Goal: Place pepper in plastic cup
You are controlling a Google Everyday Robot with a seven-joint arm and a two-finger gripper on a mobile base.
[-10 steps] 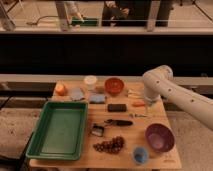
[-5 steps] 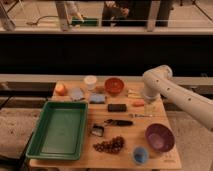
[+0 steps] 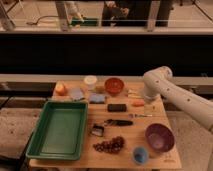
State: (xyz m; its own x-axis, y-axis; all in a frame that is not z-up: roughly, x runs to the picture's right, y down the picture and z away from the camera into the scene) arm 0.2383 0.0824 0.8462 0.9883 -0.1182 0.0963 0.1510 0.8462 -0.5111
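Observation:
The pepper (image 3: 138, 103) is a small, slim orange-red piece lying on the wooden table (image 3: 85, 162), right of centre. My gripper (image 3: 147, 98) hangs at the end of the white arm (image 3: 165, 85), just above and to the right of the pepper, very close to it. A white cup (image 3: 90, 81) stands at the back of the table. A small blue cup (image 3: 140, 155) stands near the front edge. Both cups are well away from the gripper.
A green tray (image 3: 57, 130) fills the left side. At the back are a round orange fruit (image 3: 60, 89) and a red-orange bowl (image 3: 114, 85). A black block (image 3: 116, 107), a dark tool (image 3: 117, 122), grapes (image 3: 110, 145) and a purple bowl (image 3: 159, 137) lie nearer the front.

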